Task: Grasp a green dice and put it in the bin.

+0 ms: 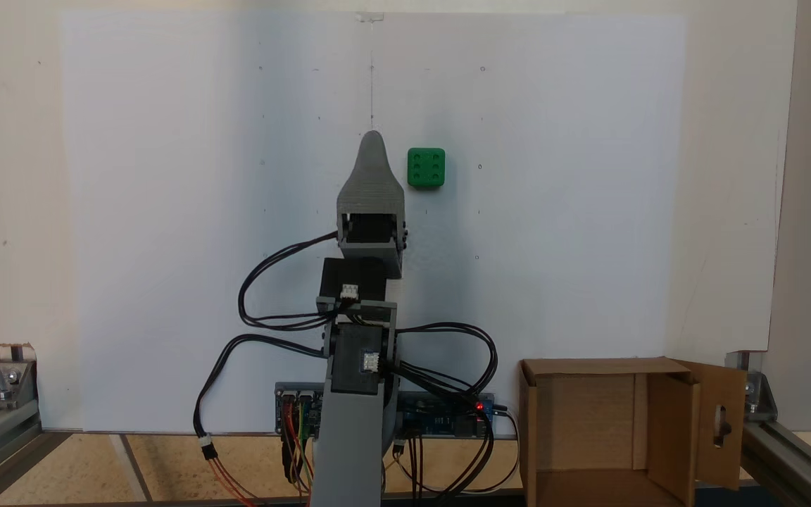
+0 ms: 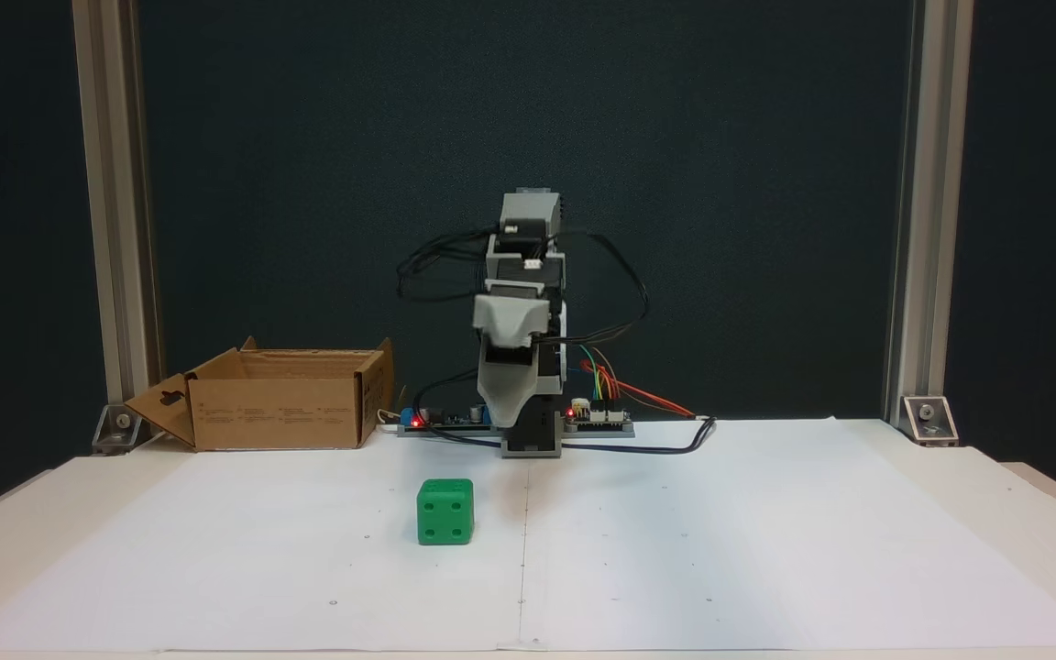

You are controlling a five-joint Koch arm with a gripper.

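We saw the gripper (image 1: 373, 137) raised off the white sheet (image 1: 166, 246), holding nothing; its jaws were partly parted. The green dice (image 1: 426, 167) sat just beside its tip, well apart from the cardboard box (image 1: 553, 422).

We see a green dice (image 2: 445, 511) of smooth plastic with a slight sheen, and a bin (image 2: 273, 412) of matt brown corrugated cardboard. The pincer (image 1: 372, 137) is grey plastic, ridged in fine printed layers. White matt paper sheets (image 2: 675, 550) cover the surface. The frame posts (image 2: 911, 211) look like brushed metal, and the cables (image 1: 265, 282) have glossy black sheaths
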